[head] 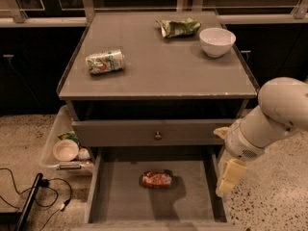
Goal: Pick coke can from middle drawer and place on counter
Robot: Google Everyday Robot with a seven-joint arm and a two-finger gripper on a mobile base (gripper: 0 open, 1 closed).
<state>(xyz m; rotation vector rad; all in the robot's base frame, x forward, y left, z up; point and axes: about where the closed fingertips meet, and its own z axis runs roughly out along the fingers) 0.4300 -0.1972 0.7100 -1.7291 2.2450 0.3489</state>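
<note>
The red coke can (157,179) lies on its side on the floor of the open middle drawer (115,196), near the middle. The counter (163,66) is the grey cabinet top above it. My arm comes in from the right, and my gripper (228,178) hangs low at the drawer's right wall, to the right of the can and apart from it.
On the counter lie a white-and-green soda can (105,61) on its side at the left, a green chip bag (180,27) at the back and a white bowl (217,41) at the back right. A closed drawer front with a round knob (158,135) sits above the open drawer. A clear bin (62,146) and cables (33,191) are on the floor at the left.
</note>
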